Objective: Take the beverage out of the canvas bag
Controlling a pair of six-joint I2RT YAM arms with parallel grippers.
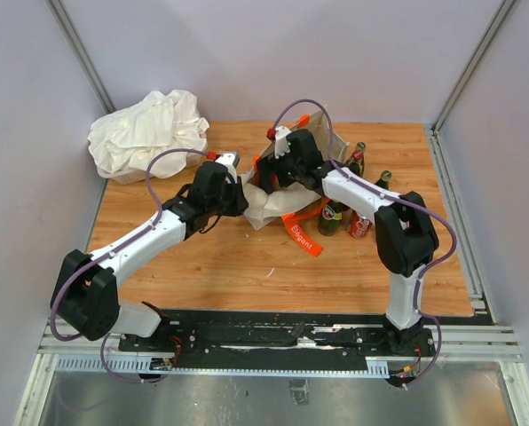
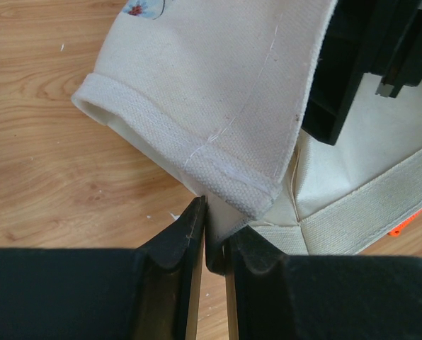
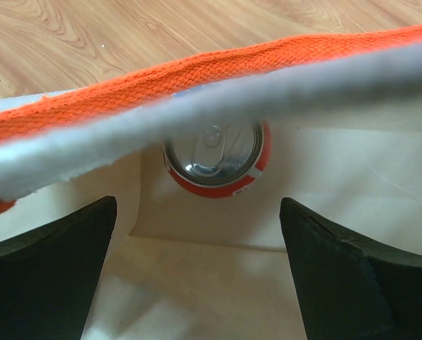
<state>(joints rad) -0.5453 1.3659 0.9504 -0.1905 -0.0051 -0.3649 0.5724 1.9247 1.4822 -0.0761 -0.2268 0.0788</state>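
Note:
The cream canvas bag (image 1: 269, 202) lies slumped at the table's middle, its orange strap (image 1: 302, 232) trailing forward. My left gripper (image 1: 240, 193) is shut on the bag's hemmed edge (image 2: 225, 177); in the left wrist view the gripper (image 2: 216, 223) pinches the cloth between its fingertips. My right gripper (image 1: 280, 164) reaches into the bag's mouth. In the right wrist view it (image 3: 197, 205) is open and empty. A red beverage can (image 3: 214, 156) with a silver top lies ahead of it inside the bag, apart from both fingers. The orange strap (image 3: 197, 71) crosses above the can.
A white cloth bundle (image 1: 149, 131) sits at the back left. Several green and brown bottles (image 1: 331, 217) and a red can (image 1: 359, 224) stand just right of the bag, under my right arm. Grey walls close in the table.

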